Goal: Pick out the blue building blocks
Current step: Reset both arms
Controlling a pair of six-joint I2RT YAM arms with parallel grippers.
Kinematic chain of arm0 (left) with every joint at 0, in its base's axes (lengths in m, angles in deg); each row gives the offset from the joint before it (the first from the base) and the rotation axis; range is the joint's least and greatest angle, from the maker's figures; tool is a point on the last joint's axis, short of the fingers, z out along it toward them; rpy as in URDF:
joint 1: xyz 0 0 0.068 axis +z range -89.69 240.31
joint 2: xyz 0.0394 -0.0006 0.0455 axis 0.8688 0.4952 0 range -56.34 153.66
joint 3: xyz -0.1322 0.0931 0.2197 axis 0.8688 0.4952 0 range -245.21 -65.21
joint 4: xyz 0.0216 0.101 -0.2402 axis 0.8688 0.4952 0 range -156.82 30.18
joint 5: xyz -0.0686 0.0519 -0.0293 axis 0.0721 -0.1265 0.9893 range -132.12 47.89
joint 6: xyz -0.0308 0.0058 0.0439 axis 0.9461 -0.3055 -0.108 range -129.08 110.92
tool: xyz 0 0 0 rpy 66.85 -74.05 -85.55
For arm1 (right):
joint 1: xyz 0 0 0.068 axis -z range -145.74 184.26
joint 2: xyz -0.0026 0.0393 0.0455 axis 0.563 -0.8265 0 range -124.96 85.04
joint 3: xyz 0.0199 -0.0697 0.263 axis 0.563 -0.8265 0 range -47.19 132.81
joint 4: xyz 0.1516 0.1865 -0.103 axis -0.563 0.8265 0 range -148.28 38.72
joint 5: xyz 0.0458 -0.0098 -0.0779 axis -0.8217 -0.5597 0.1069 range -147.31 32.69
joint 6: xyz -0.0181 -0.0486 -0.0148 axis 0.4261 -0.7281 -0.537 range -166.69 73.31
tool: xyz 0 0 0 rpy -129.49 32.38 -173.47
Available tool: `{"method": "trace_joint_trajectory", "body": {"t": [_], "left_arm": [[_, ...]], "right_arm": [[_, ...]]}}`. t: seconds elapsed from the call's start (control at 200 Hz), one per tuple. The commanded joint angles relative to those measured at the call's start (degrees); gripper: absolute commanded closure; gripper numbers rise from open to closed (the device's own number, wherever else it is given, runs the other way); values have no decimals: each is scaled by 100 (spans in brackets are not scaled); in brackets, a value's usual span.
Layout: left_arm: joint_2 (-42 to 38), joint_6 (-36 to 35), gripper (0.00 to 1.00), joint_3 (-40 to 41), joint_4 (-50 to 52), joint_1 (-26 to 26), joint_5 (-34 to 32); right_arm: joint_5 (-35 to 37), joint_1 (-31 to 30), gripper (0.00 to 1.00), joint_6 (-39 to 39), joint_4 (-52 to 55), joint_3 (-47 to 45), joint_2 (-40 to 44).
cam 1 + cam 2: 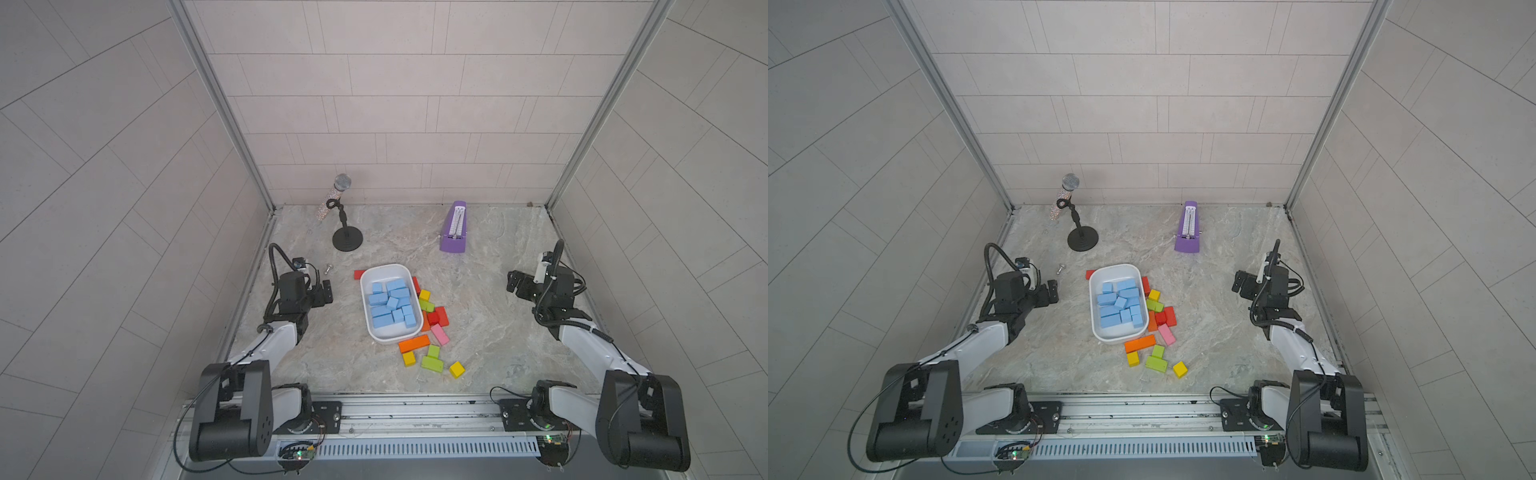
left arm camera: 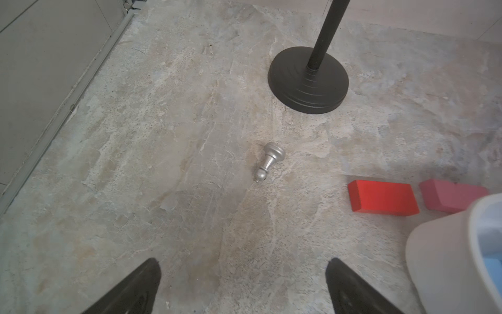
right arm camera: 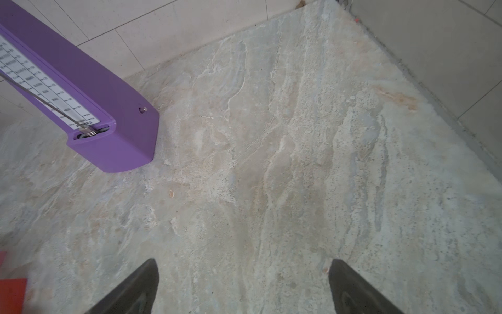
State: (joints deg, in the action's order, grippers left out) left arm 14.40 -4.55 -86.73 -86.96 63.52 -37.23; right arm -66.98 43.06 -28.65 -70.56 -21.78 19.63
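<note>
Reading the tabletop [image 1: 478, 291] big to small. Two arms, one at each side edge. The left gripper [image 1: 327, 292] and right gripper [image 1: 513, 283] are both spread wide and empty, well apart from everything; the wrist views show only bare surface between the fingers. One white tray [image 1: 384, 269] sits mid-tabletop. One purple metronome [image 1: 454, 228] stands near the far edge toward the right corner, and one microphone stand [image 1: 347, 241] near the far edge toward the left. The blue building blocks [image 1: 392, 303] all lie heaped inside the tray. I count about a dozen, but they overlap, so I can't fix the number. I see no blue outside the tray, so I judge the sorting done or very nearly; at most a check for one hidden behind the tray wall remains. Scattered along the tray's right side and toward the near edge: roughly four red blocks [image 1: 441, 316], three green blocks [image 1: 432, 364], three yellow blocks [image 1: 456, 369], one long orange block [image 1: 414, 343] and one pink block [image 1: 439, 334]. Smallest is one silver pawn-shaped piece [image 2: 269, 161], lying on its side near the left gripper.
</note>
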Motion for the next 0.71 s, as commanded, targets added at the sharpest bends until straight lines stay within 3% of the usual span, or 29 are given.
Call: {"method": "trace_joint_trajectory", "body": {"t": [0.0,0.065,0.125,0.18,0.2,0.27,0.385,0.475,0.615,0.7], "left_arm": [[372,-228,0,441,-2636,-39,-7],[821,-221,0,831,-3844,-123,-419],[1441,-96,0,751,-3946,-143,-831],[2254,123,0,585,-4882,-128,-1442],[2197,74,0,511,-4720,-146,-1378],[1470,42,0,-136,-2335,-304,-1617],[2030,-259,0,13,-3554,-496,-1782],[1854,-166,0,-168,-2890,-504,-1836],[1946,-200,0,-69,-3233,-505,-1835],[1990,-212,0,-48,-3362,-505,-1841]], "right_arm": [[304,24,0,-442,-1590,-390,-167],[351,22,0,-522,-1939,-475,-383],[280,22,0,-547,-2191,-476,-639],[141,19,0,-518,-2565,-498,-899],[101,17,0,-503,-2737,-516,-993],[-151,20,0,-492,-3369,-605,-1314],[-203,-22,1,-784,-3085,-404,-1391],[87,-112,0,-909,-3911,-612,-1688],[571,-503,1,-1113,-5180,-801,-2574],[812,-538,1,-1179,-3958,-475,-2242]]}}
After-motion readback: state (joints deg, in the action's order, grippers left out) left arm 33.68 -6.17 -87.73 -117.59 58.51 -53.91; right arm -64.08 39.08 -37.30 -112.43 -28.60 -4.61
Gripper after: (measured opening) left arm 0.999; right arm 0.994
